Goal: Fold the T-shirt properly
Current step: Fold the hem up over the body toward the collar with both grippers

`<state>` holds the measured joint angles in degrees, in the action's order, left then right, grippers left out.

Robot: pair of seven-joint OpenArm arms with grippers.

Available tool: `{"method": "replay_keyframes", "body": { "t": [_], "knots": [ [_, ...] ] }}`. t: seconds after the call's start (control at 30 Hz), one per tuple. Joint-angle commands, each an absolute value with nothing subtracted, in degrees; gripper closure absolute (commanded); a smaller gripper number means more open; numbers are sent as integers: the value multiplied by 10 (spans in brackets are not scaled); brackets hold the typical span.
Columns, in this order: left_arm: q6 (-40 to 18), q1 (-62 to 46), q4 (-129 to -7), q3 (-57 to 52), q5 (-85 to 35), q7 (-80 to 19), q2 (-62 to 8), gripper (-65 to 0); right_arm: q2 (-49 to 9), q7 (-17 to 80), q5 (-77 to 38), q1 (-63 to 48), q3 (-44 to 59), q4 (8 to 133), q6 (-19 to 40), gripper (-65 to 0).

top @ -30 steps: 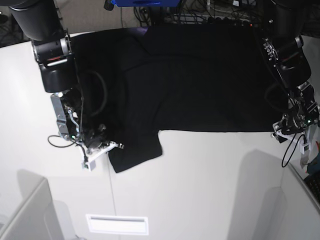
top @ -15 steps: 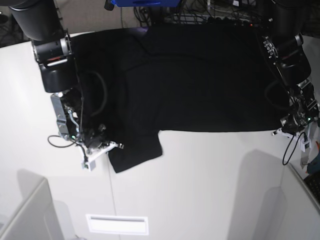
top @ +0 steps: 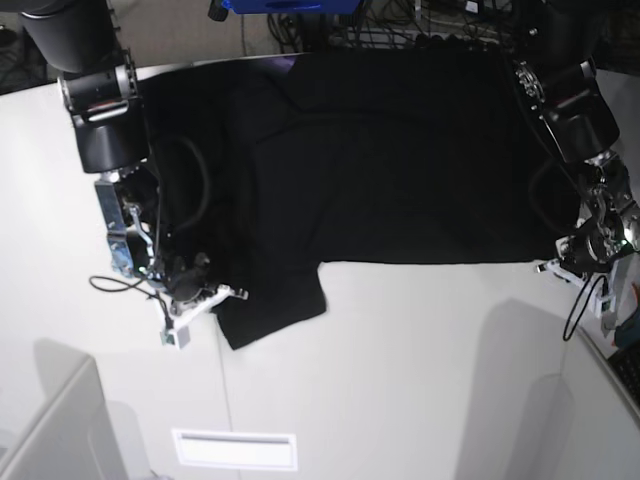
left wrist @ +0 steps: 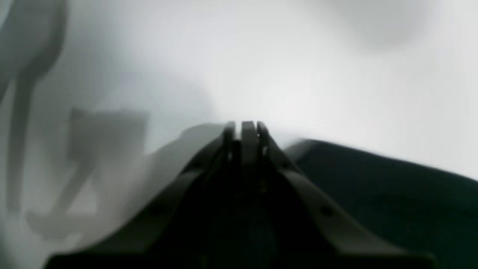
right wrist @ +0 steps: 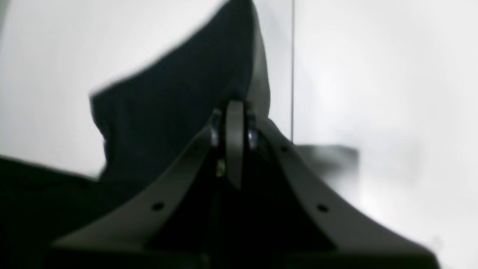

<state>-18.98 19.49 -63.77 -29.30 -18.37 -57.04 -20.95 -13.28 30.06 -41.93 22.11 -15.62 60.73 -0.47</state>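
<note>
Since the earlier frame the left gripper (top: 556, 268) has been closed on the hem corner of the black T-shirt (top: 390, 160) spread across the white table (top: 420, 380), the right gripper (top: 205, 297) is clamped on the sleeve edge, and bare tabletop is left in front.

This looks like a robot lab — not a home. Two big black robot arms (top: 105, 120) stand over a plain white table (top: 400, 370), and a messy bunch of cables (top: 400, 25) lies behind it next to a blue box (top: 285, 5). A thin wire (top: 105, 285) hangs off one arm, and a white panel (top: 50, 430) leans at the table's near corner — it all looks like a place for testing machines.
</note>
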Motion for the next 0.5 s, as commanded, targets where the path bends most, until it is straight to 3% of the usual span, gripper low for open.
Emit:
{"method": "replay_keyframes", "body": {
  "t": [0.0,0.47],
  "knots": [
    [-190,199,-663,-296,-192,-575,-221,0,-138,292,-424,231,-153,626,-2,0],
    [-192,23,-849,-352,-382,-638,-249,0,-176,296,-423,120,-68,775,-2,0]
  ]
}}
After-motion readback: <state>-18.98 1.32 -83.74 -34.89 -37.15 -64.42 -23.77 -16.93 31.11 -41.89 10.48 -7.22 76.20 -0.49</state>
